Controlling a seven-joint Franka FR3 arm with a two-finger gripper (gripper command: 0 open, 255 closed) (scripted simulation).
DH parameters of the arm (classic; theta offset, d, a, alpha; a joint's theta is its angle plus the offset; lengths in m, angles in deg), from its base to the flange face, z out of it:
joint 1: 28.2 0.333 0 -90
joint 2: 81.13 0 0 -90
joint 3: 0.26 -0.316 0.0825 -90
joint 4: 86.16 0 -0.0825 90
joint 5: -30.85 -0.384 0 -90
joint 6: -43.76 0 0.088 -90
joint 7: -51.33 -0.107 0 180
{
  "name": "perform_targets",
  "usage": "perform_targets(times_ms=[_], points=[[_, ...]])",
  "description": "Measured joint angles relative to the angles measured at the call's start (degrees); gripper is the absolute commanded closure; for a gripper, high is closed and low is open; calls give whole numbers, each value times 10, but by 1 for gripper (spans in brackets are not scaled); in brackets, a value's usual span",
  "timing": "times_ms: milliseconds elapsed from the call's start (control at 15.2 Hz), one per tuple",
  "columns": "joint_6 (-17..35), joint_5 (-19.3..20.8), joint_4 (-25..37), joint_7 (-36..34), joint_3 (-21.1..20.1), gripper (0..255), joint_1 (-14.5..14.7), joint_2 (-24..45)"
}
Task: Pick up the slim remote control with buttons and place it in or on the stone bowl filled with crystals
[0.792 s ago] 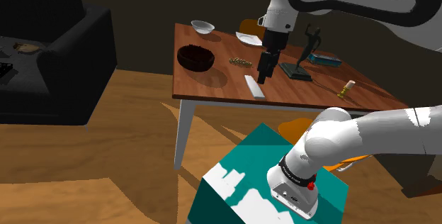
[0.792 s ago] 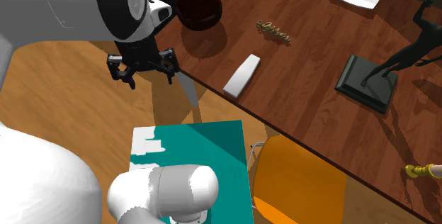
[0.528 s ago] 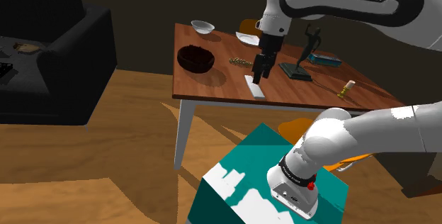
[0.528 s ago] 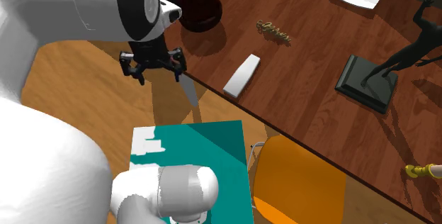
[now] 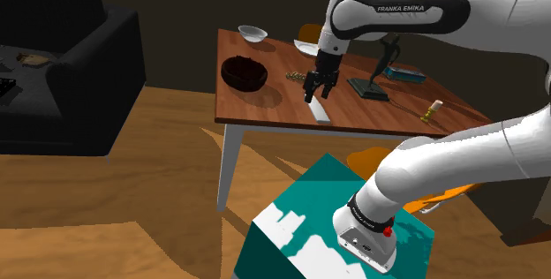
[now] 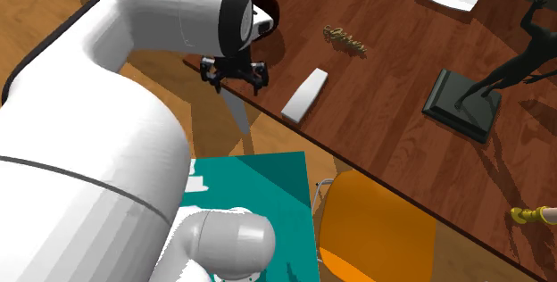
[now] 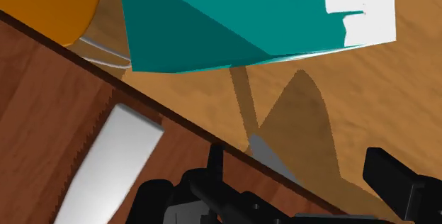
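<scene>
The white arm (image 5: 402, 8), lettered "FRANKA EMIKA" on its dark link, reaches from the teal stand (image 5: 309, 207) over the brown wooden tabletop (image 5: 388, 114). A dark bowl (image 5: 244, 71) sits well apart from the pale slim remote (image 5: 319, 109), which lies flat near the tabletop's edge. The black hand (image 6: 235, 82) hangs just beside the remote, fingers spread, gripping nothing.
</scene>
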Motion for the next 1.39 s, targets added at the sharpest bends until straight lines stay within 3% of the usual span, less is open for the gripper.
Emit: perform_targets(times_ms=[990, 1386], points=[[230, 37, 42, -83, 76, 0, -104, 205], [295, 35, 43, -97, 95, 0, -123, 257]])
